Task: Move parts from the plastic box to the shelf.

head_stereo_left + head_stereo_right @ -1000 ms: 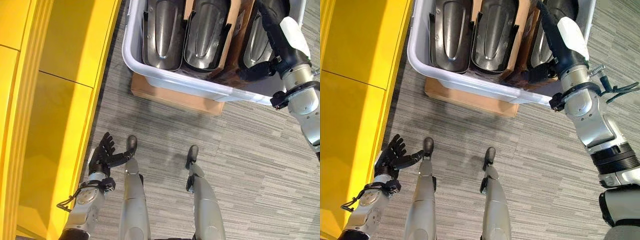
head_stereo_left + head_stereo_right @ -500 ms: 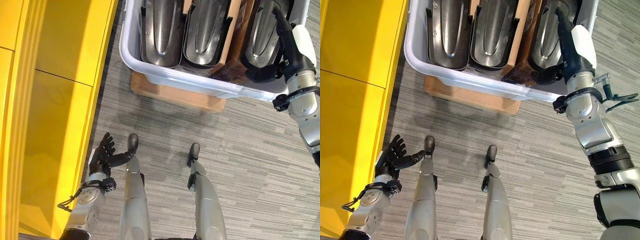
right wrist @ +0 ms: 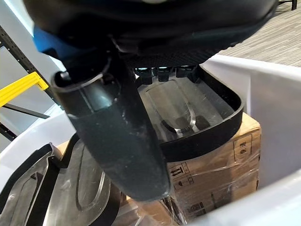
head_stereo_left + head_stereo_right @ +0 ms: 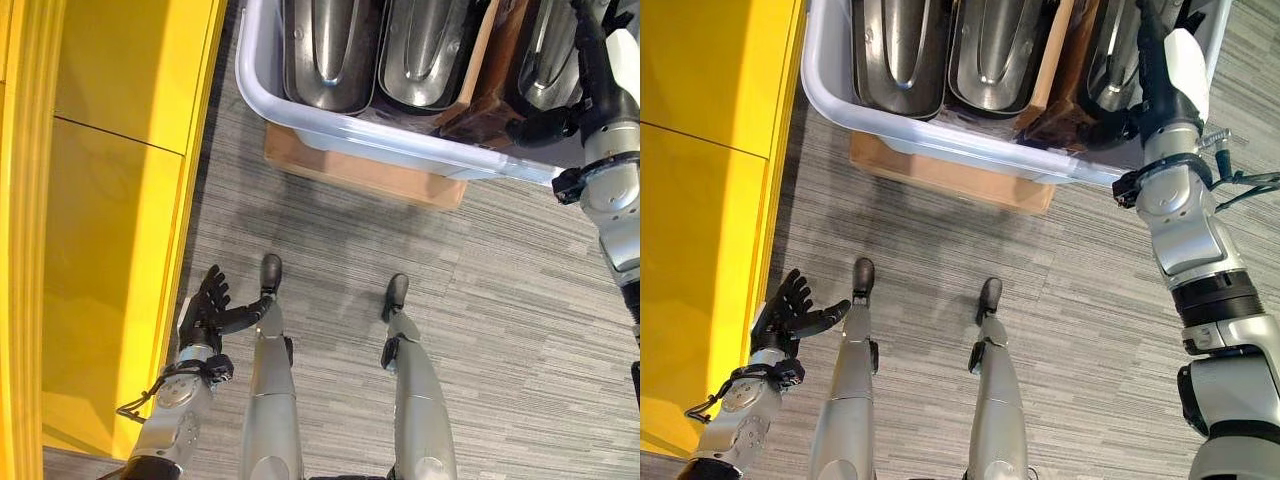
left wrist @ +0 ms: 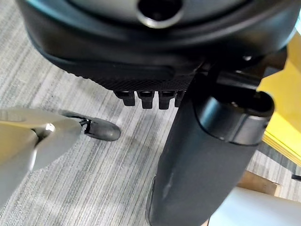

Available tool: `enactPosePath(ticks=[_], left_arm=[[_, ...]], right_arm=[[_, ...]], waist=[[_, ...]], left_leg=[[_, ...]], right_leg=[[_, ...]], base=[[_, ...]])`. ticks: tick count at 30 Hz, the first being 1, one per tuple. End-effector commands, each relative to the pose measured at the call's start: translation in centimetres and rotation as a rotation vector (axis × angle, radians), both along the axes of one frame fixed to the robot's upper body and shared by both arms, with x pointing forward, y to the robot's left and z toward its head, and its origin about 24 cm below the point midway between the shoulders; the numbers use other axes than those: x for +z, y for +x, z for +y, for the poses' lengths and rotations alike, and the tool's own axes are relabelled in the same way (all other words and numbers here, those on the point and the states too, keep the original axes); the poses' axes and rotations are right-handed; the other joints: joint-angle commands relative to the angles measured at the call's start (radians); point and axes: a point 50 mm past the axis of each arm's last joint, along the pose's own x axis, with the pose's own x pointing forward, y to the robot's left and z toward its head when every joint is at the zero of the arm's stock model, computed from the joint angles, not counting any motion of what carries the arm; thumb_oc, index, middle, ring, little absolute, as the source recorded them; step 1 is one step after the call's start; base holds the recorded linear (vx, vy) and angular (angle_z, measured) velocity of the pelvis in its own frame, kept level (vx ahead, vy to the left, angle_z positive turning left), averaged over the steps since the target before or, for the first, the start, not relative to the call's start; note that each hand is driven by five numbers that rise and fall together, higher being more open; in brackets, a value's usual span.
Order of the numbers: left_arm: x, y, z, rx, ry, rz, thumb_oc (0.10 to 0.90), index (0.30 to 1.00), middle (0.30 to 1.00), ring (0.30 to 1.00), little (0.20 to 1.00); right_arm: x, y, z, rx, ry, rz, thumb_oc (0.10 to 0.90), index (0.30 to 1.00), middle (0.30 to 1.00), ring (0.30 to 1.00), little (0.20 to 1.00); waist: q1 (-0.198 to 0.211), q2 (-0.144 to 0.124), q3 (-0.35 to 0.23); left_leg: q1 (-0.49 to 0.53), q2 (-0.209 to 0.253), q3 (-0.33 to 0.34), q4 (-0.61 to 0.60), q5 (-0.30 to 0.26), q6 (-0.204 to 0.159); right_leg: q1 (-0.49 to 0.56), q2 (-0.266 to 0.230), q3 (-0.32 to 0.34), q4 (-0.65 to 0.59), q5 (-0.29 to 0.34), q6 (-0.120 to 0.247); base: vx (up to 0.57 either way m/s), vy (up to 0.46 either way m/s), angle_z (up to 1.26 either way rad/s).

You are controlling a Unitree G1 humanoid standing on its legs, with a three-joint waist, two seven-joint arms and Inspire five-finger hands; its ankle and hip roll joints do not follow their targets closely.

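A pale plastic box (image 4: 330,125) stands on the floor ahead, holding three dark glossy moulded parts (image 4: 330,50) lying side by side. My right hand (image 4: 1160,70) reaches over the box's near rim, down by the rightmost part (image 4: 555,60). Its fingers are straight and its thumb (image 3: 117,136) sticks out sideways, curled round nothing. The right wrist view has that part (image 3: 188,117) just past the fingers, resting on a wrapped cardboard box (image 3: 211,165). My left hand (image 4: 207,312) hangs open low beside the yellow shelf (image 4: 100,200), holding nothing.
The plastic box rests on a flat wooden base (image 4: 360,175). Brown cardboard dividers (image 4: 480,60) stand between the parts. The yellow shelf runs along the whole left side. Grey striped carpet (image 4: 500,300) lies between the shelf and the box.
My right hand has turned a little and come lower, beside the rightmost part. The camera has shifted a little. The left hand has stayed put.
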Motion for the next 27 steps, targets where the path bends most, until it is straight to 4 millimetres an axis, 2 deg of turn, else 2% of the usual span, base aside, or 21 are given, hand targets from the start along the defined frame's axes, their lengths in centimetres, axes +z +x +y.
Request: enactPosePath(ticks=[1,7,8,12,20,26,27], left_arm=[[1.8,-0.2,0.0,0.002,0.022,-0.107,0.9,1.0,1.0,1.0,1.0],[1.8,-0.2,0.0,0.001,0.027,-0.11,0.9,1.0,1.0,1.0,1.0],[1.9,-0.1,-0.1,0.01,0.019,-0.116,0.9,1.0,1.0,1.0,1.0],[2.1,0.0,-0.3,0.011,0.002,-0.135,0.9,1.0,1.0,1.0,1.0],[2.1,-0.2,-0.8,0.005,-0.017,-0.145,0.9,1.0,1.0,1.0,1.0],[2.4,0.0,-1.1,0.003,-0.021,-0.162,0.9,1.0,1.0,1.0,1.0],[2.5,0.1,-1.3,-0.001,-0.022,-0.168,0.9,1.0,1.0,1.0,1.0]], right_arm=[[6.8,-2.0,-0.4,-0.057,-0.086,-0.245,0.9,1.0,1.0,1.0,1.0],[7.8,-1.7,-1.1,-0.103,-0.074,-0.247,0.9,1.0,1.0,1.0,1.0],[8.0,-1.1,-1.9,-0.147,-0.045,-0.218,0.9,1.0,1.0,1.0,1.0],[8.0,-0.6,-2.7,-0.19,-0.034,-0.178,0.9,1.0,1.0,1.0,1.0],[6.1,0.8,-4.8,-0.282,0.036,-0.049,0.9,1.0,1.0,1.0,1.0],[5.6,1.1,-5.8,-0.339,0.05,0.01,0.9,1.0,1.0,1.0,1.0],[5.1,1.4,-5.8,-0.345,0.039,0.043,0.716,0.742,0.742,0.742,0.742]], waist=[[-0.021,0.007,-0.008],[-0.02,0.02,-0.008],[-0.018,0.026,-0.008],[-0.015,0.031,-0.008],[-0.001,0.053,-0.008],[0.007,0.07,-0.008],[0.01,0.075,-0.008]], left_leg=[[0.046,0.019,0.03,0.093,-0.121,0.001],[0.001,0.016,0.03,0.095,-0.116,0.0],[-0.026,0.017,0.03,0.096,-0.114,0.0],[-0.044,0.017,0.027,0.096,-0.113,0.002],[-0.081,0.015,0.023,0.109,-0.123,0.004],[-0.117,0.006,0.022,0.127,-0.126,0.005],[-0.129,0.004,0.021,0.132,-0.125,0.006]], right_leg=[[0.012,0.014,0.022,-0.034,0.087,-0.028],[-0.036,0.013,0.026,-0.024,0.088,-0.027],[-0.068,0.014,0.027,-0.019,0.091,-0.026],[-0.085,0.017,0.027,-0.013,0.09,-0.028],[-0.127,0.015,0.025,0.01,0.078,-0.03],[-0.159,0.012,0.026,0.025,0.078,-0.03],[-0.168,0.011,0.022,0.028,0.079,-0.03]], base=[[0.0,0.0,0.0],[0.0,0.0,0.0],[0.0,0.0,0.0],[0.0,0.0,0.0],[0.0,0.0,0.0],[0.0,0.007,0.05],[0.0,0.0,0.0]])
